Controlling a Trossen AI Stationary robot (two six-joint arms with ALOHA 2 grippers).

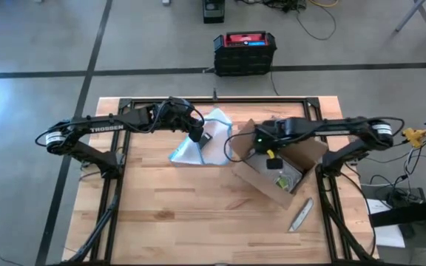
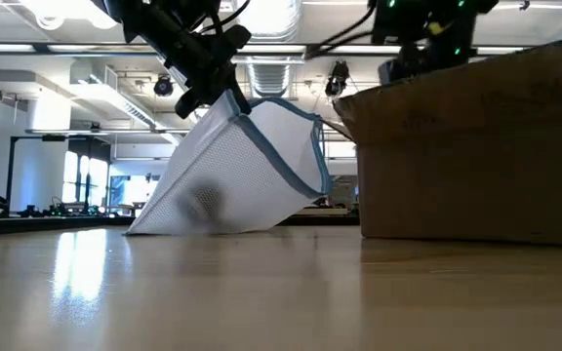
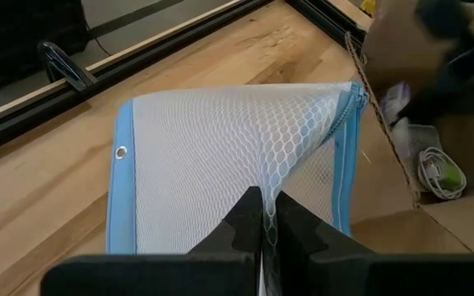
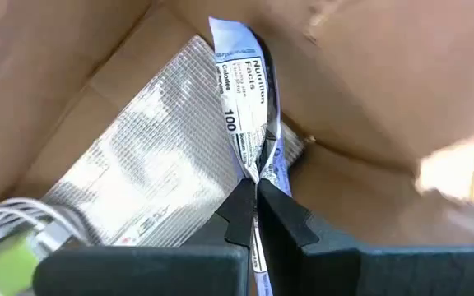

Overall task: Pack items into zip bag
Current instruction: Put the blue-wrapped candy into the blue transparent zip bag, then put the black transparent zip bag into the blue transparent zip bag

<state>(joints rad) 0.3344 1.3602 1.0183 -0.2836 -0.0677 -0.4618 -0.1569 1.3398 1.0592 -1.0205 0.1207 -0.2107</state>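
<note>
Left pincer point(image 3: 262, 215), fingers pressed together, pinches a fold of the zip bag point(image 3: 229, 156) and holds its gripped edge up off the table point(image 1: 161, 214); the low view shows the bag point(image 2: 242, 171) hanging tilted from that pincer point(image 2: 224, 70), its lower corner resting on the wood and its upper part raised toward the cardboard box point(image 2: 476, 146). The bag is white mesh with a blue strip along its edges and a small metal eyelet point(image 3: 121, 152) near one corner. From above it lies between the two arms, near the far middle of the table, with the left pincer point(image 1: 196, 134) over its left part and the open box point(image 1: 279, 166) just beside it. Right pincer point(image 4: 256, 191) is down inside the box, fingers closed on a thin printed packet point(image 4: 245, 82) with a nutrition label, which stands up from between them. Beneath it lie a silvery foil pouch point(image 4: 146, 164) and, toward one corner, a coiled white cable point(image 4: 23, 218). In the high view the right pincer point(image 1: 272, 157) sits over the box's middle. A slim grey tool point(image 1: 300, 214) lies on the table near the box's near corner, apart from both arms.
</note>
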